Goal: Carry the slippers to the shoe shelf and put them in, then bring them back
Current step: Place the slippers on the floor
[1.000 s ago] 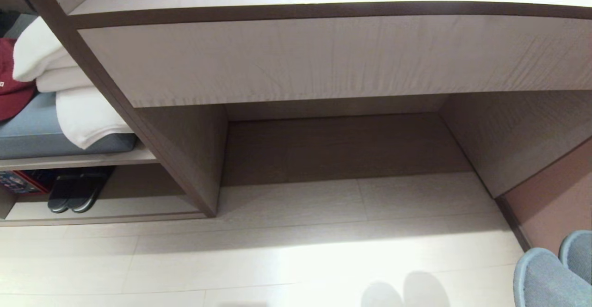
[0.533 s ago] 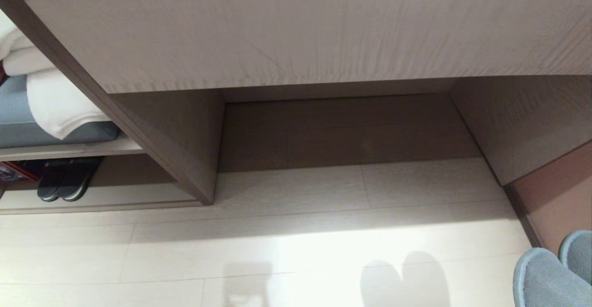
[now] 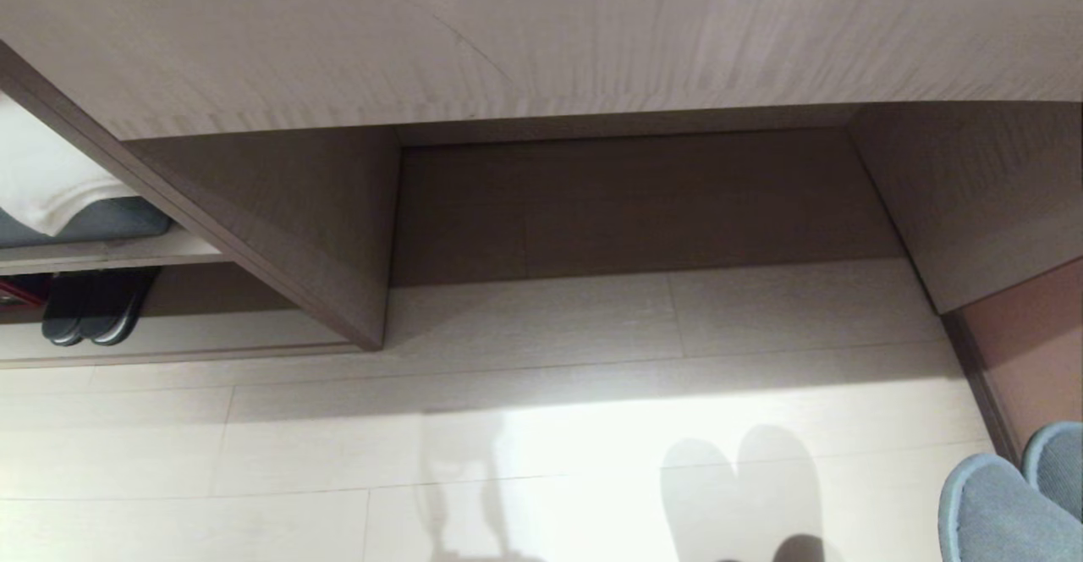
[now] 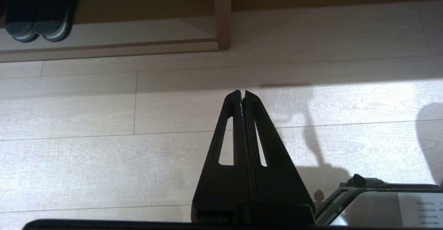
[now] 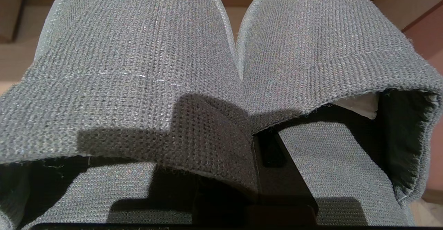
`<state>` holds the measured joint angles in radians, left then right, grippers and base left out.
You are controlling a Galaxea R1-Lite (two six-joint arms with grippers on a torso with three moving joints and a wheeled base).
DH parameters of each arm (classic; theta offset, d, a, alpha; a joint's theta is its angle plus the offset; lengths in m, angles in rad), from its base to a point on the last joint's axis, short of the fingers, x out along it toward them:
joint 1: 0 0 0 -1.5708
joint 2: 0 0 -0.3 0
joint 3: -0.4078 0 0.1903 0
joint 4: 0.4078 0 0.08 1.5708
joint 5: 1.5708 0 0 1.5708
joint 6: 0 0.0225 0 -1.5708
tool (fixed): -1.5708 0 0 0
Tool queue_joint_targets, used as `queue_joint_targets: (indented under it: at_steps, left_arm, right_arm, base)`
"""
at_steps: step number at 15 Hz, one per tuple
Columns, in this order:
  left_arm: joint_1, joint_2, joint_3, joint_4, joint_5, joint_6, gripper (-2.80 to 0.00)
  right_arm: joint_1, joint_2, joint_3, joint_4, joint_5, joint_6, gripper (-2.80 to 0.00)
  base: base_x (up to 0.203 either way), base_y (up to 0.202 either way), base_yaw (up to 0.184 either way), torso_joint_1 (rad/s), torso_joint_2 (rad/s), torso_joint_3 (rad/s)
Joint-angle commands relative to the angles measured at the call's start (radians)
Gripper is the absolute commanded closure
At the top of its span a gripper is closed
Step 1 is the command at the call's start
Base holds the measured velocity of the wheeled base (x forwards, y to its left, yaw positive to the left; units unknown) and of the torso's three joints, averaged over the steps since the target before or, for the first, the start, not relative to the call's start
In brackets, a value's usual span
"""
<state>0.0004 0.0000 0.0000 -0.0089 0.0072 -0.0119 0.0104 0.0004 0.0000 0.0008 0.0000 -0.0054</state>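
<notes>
At lower right of the head view, the slippers (image 3: 1011,503) side by side, toes forward, right gripper (image 5: 273,160) clamped on their inner edges, shoe shelf (image 3: 626,206) ahead across pale floor (image 3: 525,427), left gripper (image 4: 243,96) pressed together above the floor, dark pair (image 3: 89,312) in the left compartment.

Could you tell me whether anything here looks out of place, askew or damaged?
Nothing stands out. The slippers sit side by side in the shut right gripper, the dark slippers lie neatly paired in the shoe shelf, and the left gripper is shut, holding nothing.

Floor (image 3: 592,443) glare, seemingly overexposed; shaded recess.
</notes>
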Motion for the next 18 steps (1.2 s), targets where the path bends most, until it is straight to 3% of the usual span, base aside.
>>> queue_joint_targets:
  at_steps: [1, 18]
  left_arm:
    - [0.0, 0.0, 0.0, 0.001, 0.0, 0.0, 0.0]
    - [0.001, 0.0, 0.0, 0.001, 0.0, 0.0, 0.0]
  right_arm:
    - [0.0, 0.0, 0.0, -0.001, 0.002, -0.001, 0.0]
    - [0.0, 0.0, 0.0, 0.0, 0.0, -0.001, 0.0]
  base:
    - [0.0, 0.0, 0.0, 0.003, 0.0, -0.197]
    - [0.0, 0.0, 0.0, 0.003, 0.0, -0.197]
